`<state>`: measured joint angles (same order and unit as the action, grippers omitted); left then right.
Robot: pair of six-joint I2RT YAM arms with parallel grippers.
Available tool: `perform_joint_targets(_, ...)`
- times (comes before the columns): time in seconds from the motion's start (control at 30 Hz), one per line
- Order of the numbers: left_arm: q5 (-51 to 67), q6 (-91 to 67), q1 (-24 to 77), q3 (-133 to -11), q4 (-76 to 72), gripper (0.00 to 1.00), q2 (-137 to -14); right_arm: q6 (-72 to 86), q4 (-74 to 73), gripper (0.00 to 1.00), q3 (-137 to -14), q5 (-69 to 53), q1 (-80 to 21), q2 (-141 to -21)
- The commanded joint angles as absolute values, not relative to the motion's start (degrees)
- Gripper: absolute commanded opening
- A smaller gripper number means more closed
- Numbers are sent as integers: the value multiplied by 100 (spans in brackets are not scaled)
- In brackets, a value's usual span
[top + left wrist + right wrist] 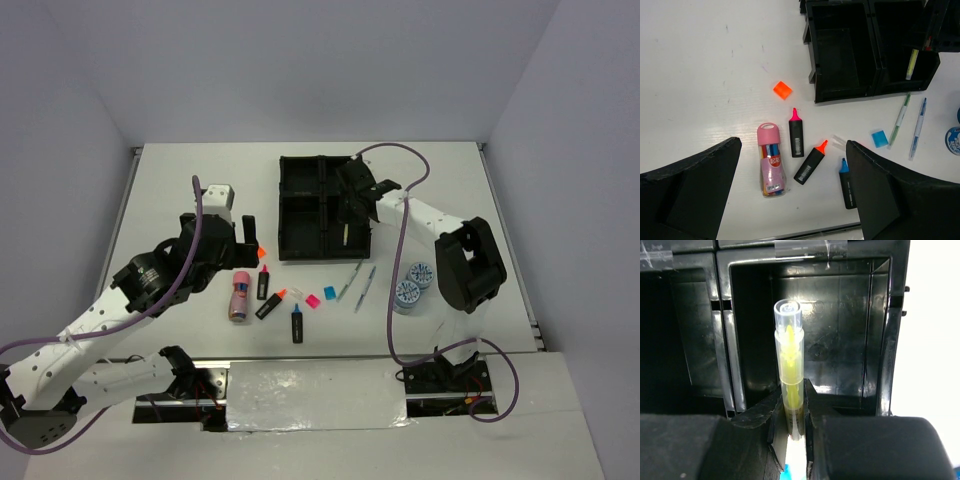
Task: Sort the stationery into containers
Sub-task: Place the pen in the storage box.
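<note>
Yellow pen [788, 365] between the right fingers [757, 417] (over the black tray [895, 315])

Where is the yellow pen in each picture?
Top external: the yellow pen is just right of the middle, at the near right compartment of the black tray.
Left wrist: top right, a thin yellow stick at the tray's right compartment.
Right wrist: right in the middle, pinched by the right gripper.
Shared landmark: the black tray shows in all three.
</note>
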<state>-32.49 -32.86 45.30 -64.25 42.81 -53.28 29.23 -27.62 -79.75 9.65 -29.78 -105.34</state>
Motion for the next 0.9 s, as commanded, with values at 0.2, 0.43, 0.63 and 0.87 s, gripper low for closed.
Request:
perform_joint_targets(0.2, -3138, -3094, 4509, -6425, 4140, 99, -5335, 3059, -2575, 45, -8007, 800, -2944, -10398)
perform_joint_targets(0.43, -3102, -3102, 4509, -6425, 4131, 99, -5335, 2988, -2794, 54, -8235, 791, -2936, -9977)
perform_joint_targets(0.63, -3269, -3216, 4518, -6460, 4175, 99, -5317, 2892, -2874, 54, -7570, 852, -3041, -8669)
perform_joint_targets(0.87, -3516, -3340, 4517, -6513, 4298, 99, -5291, 3532, -2928, 54, -5706, 1458, -3514, -7533)
